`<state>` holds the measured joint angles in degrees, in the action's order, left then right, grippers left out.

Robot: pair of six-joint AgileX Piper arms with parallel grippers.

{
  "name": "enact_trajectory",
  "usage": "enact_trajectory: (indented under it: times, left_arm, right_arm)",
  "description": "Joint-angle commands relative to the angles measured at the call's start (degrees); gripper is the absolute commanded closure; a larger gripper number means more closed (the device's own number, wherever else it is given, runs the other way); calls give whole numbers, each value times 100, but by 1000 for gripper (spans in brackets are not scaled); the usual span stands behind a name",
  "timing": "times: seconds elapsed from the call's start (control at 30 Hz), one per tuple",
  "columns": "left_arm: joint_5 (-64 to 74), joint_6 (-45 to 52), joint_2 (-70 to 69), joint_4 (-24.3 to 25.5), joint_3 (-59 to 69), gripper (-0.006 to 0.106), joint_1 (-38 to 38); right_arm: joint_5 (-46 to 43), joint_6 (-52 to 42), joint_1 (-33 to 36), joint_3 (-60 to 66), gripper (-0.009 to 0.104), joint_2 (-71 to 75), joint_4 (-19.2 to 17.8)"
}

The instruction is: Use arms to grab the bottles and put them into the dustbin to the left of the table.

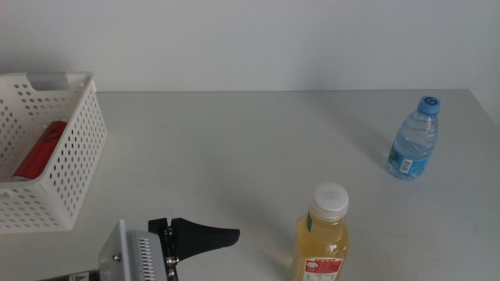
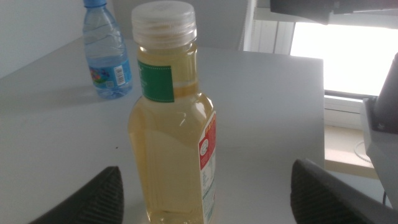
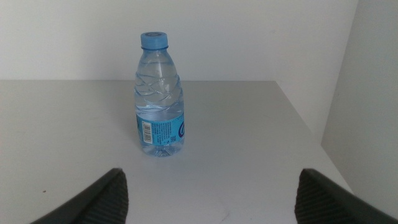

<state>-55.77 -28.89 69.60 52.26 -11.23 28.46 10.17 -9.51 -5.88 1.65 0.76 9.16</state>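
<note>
The red can [image 1: 39,148] already lies inside the white basket [image 1: 74,168] at the far left of the desk [image 1: 234,148], so one of the three containers appears done and two are left. The juice bottle [image 1: 322,242] stands upright at the near edge, right of centre, and the water bottle [image 1: 414,139] stands upright well apart from it, far to the right. The left gripper [image 1: 223,236] sits low at the near edge, left of the juice bottle and pointing toward it, not touching; in its wrist view its jaws are spread wide with the juice bottle [image 2: 171,124] standing between and just ahead of them, a little toward one jaw, and the water bottle [image 2: 109,53] beyond. The right gripper [image 3: 211,186] is out of the middle view; its own camera shows its jaws spread too, with the water bottle [image 3: 158,99] upright ahead of them, somewhat off the centre line and not yet between them. The step in hand looks like the left gripper's approach to the juice bottle. Next, I judge, the left gripper needs to advance until the juice bottle's body sits squarely between its jaws, then squeeze, lift and carry it left over the basket's rim. The right arm must first line up on the water bottle; a nudge could tip it over.
</note>
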Motion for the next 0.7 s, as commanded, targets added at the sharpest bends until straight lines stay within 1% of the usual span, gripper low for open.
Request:
enact_trajectory:
  times: [0.0, 0.07, 0.2, 0.4, 0.67]
  left_arm:
    - [-702, -330, 114, 557, -312, 11, -355]
    - [-835, -330, 354, 629, -453, 11, -465]
    - [-1004, -314, 953, 595, -780, 11, -450]
    - [-1667, -93, 1935, 702, -1141, 11, -450]
    - [-1953, 28, 2770, 760, -1545, 11, -450]
  right_arm:
    - [-405, -54, 20, -53, 20, 121, -30]
    - [-405, -54, 20, -53, 20, 121, -30]
    - [-405, -54, 20, -53, 20, 121, -30]
    - [-405, -54, 20, -53, 20, 121, -30]
    - [-405, -54, 20, -53, 20, 121, -30]
